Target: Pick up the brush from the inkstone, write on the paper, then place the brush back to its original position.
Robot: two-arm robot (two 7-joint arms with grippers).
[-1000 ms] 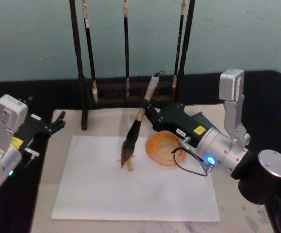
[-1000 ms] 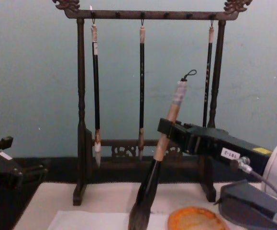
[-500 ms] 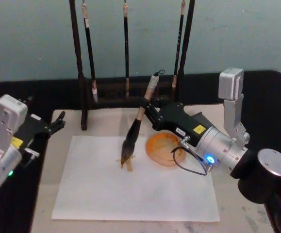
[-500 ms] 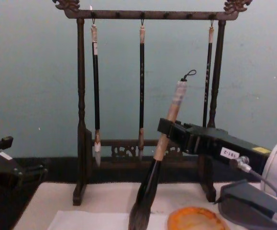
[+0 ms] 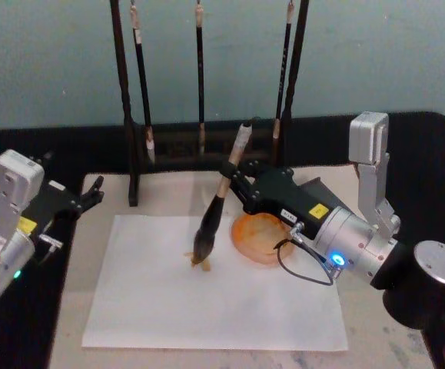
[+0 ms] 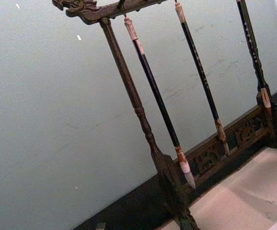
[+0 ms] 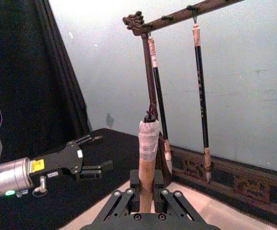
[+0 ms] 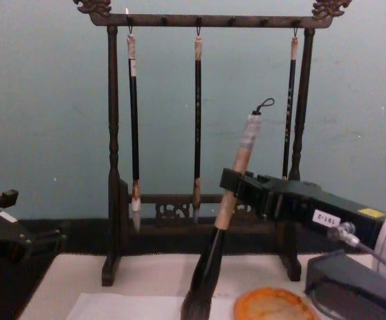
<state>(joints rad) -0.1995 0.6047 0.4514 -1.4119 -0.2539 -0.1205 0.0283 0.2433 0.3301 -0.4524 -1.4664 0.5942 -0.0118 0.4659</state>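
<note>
My right gripper (image 5: pixel 227 174) is shut on the brush (image 5: pixel 220 192), gripping its pale tan handle just above the dark lower part. The brush leans, loop end up and away, and its grey-brown tuft touches the white paper (image 5: pixel 207 300) near faint yellowish strokes (image 5: pixel 191 255). From the chest, the brush (image 8: pixel 227 200) crosses the right gripper (image 8: pixel 227 181) in front of the rack. The right wrist view looks up the taped handle (image 7: pixel 148 153) between the fingers (image 7: pixel 128 192). The orange inkstone (image 5: pixel 259 236) lies right of the tuft, under the right gripper. My left gripper (image 5: pixel 84 198) is parked open at the left.
A dark wooden brush rack (image 5: pixel 134 154) with three thin hanging brushes stands behind the paper, close to the held brush's top. A cream mat (image 5: pixel 168 198) lies under the paper. Black cloth (image 5: pixel 430 146) covers the table around it.
The right gripper has sunk slightly and come a little toward me with the brush; the tuft sits lower on the paper. The left arm has not moved.
</note>
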